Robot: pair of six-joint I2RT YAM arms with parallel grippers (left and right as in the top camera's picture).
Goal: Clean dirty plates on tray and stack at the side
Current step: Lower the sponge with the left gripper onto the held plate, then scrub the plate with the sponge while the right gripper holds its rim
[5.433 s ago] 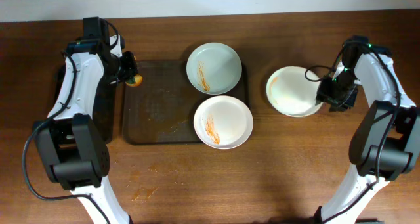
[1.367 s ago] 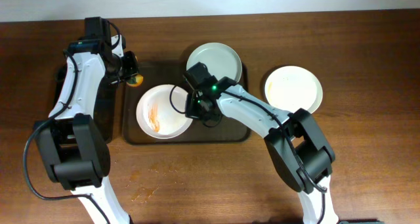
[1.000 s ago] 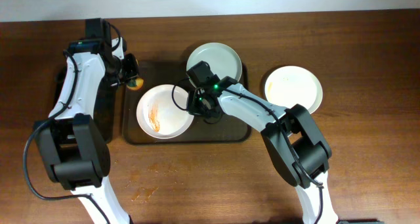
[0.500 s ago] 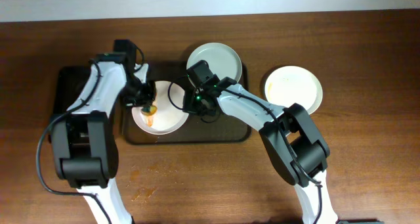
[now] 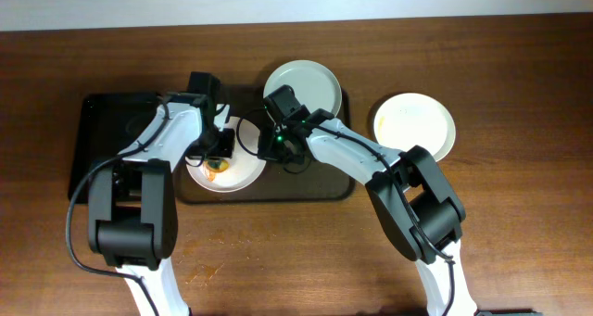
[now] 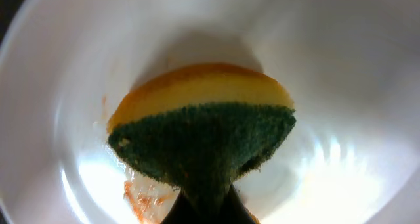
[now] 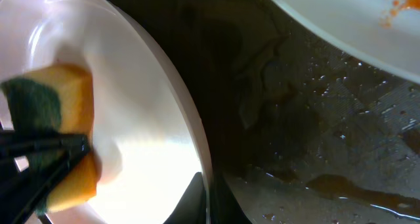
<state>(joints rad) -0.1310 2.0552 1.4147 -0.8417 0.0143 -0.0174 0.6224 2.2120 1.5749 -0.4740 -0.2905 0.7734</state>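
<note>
With our left claw (image 5: 215, 160) clamped on the sponge (image 6: 203, 138) and pressing it into the plate (image 6: 328, 86) beneath, while our right claw (image 7: 209, 201) pinches that plate's rim over the tray (image 5: 315, 188), we judge that hard scrubbing could wrench the plate free and spread the sauce (image 6: 139, 196).

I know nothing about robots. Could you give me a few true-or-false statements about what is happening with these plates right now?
1. The left end effector presses a sponge into the front plate. True.
2. The right end effector touches nothing. False: it pinches the front plate's rim.
3. All three plates sit on the tray. False: the side plate lies on the table, right of the tray.
4. The sponge is yellow and green. True.
</note>
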